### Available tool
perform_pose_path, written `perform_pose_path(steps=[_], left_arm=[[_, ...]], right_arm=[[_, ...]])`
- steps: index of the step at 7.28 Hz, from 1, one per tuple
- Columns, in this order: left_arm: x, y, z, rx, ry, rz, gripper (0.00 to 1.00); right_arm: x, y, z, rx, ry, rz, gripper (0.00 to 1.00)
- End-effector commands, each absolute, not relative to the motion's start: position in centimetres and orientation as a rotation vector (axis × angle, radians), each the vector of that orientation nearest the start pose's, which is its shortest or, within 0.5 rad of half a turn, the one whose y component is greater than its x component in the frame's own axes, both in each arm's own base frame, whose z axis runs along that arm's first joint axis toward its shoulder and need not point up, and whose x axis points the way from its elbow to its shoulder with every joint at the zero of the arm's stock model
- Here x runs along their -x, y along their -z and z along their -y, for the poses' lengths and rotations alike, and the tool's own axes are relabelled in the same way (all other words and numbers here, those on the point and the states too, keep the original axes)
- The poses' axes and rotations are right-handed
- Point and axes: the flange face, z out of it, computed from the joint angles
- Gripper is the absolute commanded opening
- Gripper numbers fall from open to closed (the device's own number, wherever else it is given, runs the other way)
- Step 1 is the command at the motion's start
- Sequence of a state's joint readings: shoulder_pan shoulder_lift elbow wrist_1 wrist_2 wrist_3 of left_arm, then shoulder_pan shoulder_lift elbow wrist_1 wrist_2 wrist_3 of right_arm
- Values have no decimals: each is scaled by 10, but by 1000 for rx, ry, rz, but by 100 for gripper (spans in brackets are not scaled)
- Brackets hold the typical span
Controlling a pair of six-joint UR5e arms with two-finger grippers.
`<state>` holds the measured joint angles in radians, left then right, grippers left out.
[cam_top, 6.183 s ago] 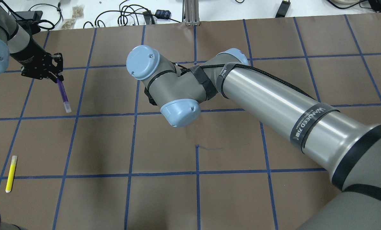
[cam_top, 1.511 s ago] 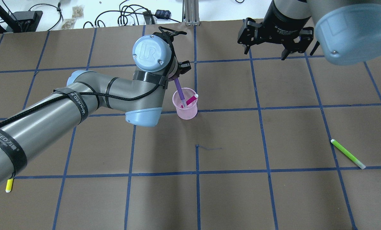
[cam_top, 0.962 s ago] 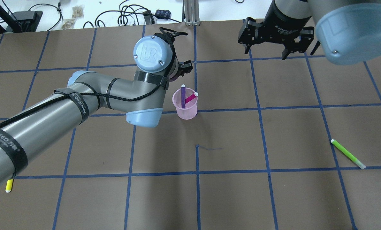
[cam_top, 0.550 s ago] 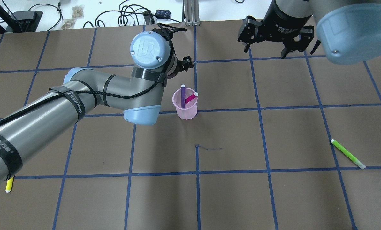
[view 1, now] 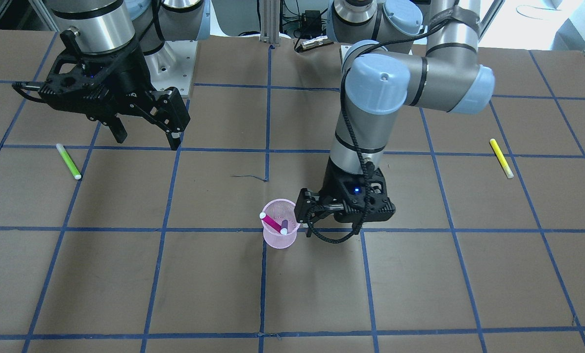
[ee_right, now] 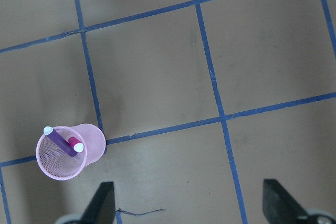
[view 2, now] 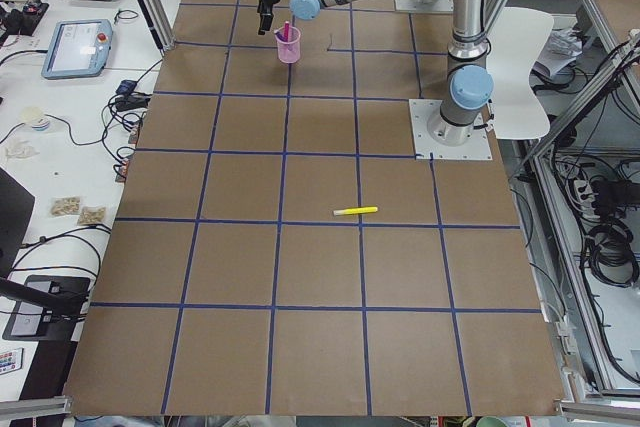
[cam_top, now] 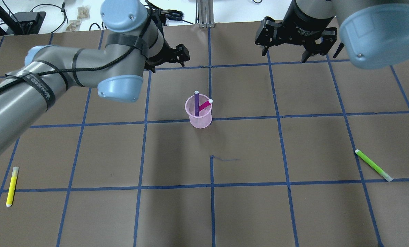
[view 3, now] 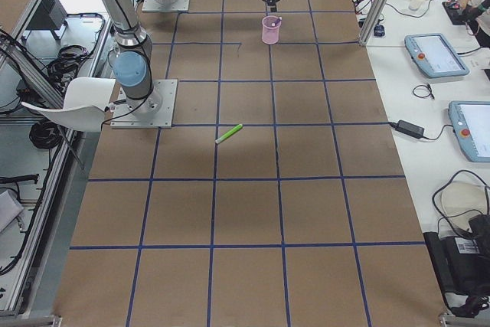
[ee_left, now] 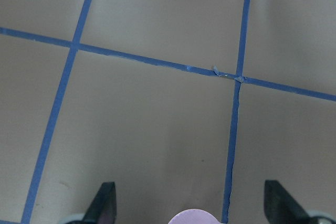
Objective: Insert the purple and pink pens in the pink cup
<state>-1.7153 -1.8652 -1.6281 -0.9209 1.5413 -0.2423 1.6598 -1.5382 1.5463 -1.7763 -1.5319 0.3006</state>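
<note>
The pink mesh cup (cam_top: 199,116) stands upright near the table's middle. The purple pen (cam_top: 196,102) and the pink pen (cam_top: 205,106) both stand in it, leaning on the rim, white caps up. The right wrist view shows the cup (ee_right: 52,163) with both pens inside. My left gripper (cam_top: 178,57) is open and empty, off to the cup's far-left side; the left wrist view shows its fingers (ee_left: 104,203) spread and only the cup's rim (ee_left: 190,216). My right gripper (cam_top: 285,56) is open and empty, high at the far right.
A yellow pen (cam_top: 11,187) lies on the table's left side. A green pen (cam_top: 373,165) lies at the right. Cables and small boxes sit beyond the table's far edge (cam_top: 139,17). The brown mat has a blue tape grid.
My left gripper let go of the purple pen, which now stands in the cup with the pink pen. The left arm then drew back, up and to the left. The right arm moved up and to the right, and its gripper opened.
</note>
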Motion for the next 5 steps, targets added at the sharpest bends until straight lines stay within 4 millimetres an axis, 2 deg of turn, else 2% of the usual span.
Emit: perform_pose_path(steps=[1,3,4,5], left_arm=[[164,-411,582,84,217,-3173,100],[124,-441,552,-63,76,-3167,100],[115,-451,538,-57,68,-3166,100],[114,-465,528,-55,90,-3166,100]], right_arm=[[-183,-506,509,-316,285,-3035,100],[-183,-507,508,-317,288,-3036,100],[-183,-507,508,-319,289,-3037,100],[-183,-506,508,-319,285,-3034,100]])
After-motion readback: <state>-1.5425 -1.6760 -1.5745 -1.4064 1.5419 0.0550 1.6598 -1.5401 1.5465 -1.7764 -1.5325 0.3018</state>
